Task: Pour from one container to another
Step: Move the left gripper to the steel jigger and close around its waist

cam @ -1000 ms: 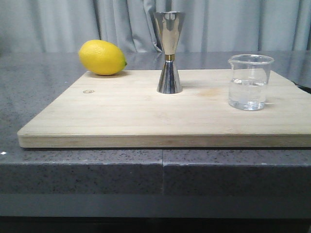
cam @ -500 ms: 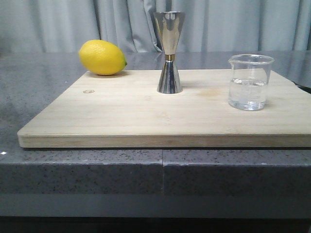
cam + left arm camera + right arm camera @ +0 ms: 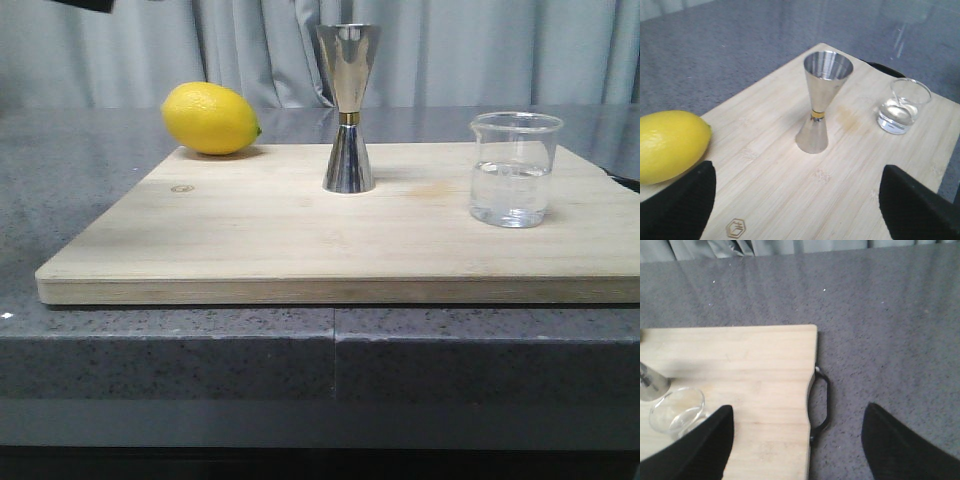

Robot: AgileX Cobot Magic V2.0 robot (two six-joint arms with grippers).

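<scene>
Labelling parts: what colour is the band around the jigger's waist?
Gold, on the steel jigger; clearest in the front view.

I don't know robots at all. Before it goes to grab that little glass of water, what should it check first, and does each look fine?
1. Beaker upright with liquid in it: ok.
2. Jigger upright, top cup open: ok.
3. Lemon apart from both: ok.
4. Right gripper fingers spread, empty: ok.
5. Left gripper fingers spread, empty: ok.
6. Right gripper lined up on beaker: not ok, it sits to one side.
</scene>
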